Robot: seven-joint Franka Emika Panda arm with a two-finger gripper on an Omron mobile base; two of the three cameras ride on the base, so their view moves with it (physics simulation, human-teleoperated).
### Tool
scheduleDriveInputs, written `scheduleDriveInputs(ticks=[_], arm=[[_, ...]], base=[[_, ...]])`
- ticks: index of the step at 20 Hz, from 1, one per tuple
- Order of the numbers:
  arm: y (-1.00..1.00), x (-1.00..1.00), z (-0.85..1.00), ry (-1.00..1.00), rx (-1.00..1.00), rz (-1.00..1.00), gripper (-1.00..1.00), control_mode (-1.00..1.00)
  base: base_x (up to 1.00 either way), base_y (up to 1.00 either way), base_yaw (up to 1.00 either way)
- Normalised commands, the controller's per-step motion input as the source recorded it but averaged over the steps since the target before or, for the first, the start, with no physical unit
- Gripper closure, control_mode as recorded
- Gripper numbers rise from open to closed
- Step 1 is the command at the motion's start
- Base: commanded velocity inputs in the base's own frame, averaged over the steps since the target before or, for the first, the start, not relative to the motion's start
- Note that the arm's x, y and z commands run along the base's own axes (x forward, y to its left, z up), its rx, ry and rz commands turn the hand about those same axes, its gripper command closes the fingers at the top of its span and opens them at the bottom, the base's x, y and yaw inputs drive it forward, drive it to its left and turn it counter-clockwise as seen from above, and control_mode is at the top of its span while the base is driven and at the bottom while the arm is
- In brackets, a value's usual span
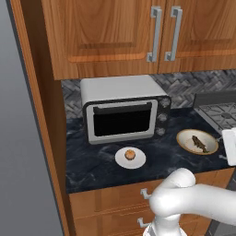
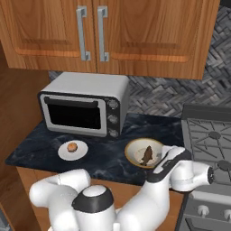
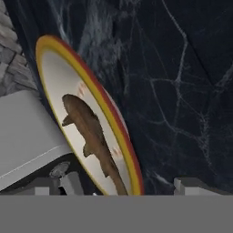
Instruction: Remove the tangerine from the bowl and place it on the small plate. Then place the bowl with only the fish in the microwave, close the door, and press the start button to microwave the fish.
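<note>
The tangerine (image 1: 130,154) rests on the small plate (image 1: 120,160) in front of the microwave, also seen from the right as tangerine (image 2: 71,147) on plate (image 2: 81,152). To their right stands the bowl (image 2: 133,155) holding just the dark-brown fish (image 2: 146,154). In the hand view the bowl (image 3: 59,82) and fish (image 3: 91,132) are very close. My gripper (image 3: 129,184) is open at the bowl's near right edge, its fingertips (image 3: 68,182) standing either side of the yellowish rim with nothing gripped. The microwave is in view, its door shut.
A silver microwave with knobs stands at the back of the dark marble counter (image 1: 92,161). A grey stove (image 2: 212,135) adjoins the counter just right of the bowl. Wooden cabinets (image 1: 138,32) hang above, and drawers sit below the counter edge.
</note>
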Motion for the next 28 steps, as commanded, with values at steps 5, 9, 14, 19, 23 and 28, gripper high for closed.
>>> scheduleDriveInputs(ticks=[5, 9, 14, 19, 23, 28], arm=[[0.00, 0.07, -0.73, 0.04, -0.09, 0.00, -1.00, -1.00], [0.07, 0.24, -0.68, 0.06, -0.10, 0.00, -1.00, -1.00], [0.01, 0.31, -0.65, 0.07, -0.05, 0.00, -1.00, -1.00], [0.08, 0.43, -0.55, 0.07, 0.00, 0.00, -1.00, -1.00], [0.26, 0.49, -0.45, 0.08, 0.00, 0.00, -1.00, -1.00], [0.20, 0.33, -0.52, 0.09, 0.00, 0.00, -1.00, -1.00]], base=[[0.00, 0.00, 0.00], [0.00, 0.00, 0.00], [0.00, 0.00, 0.00], [0.00, 0.00, 0.00], [0.00, 0.00, 0.00], [0.00, 0.00, 0.00]])
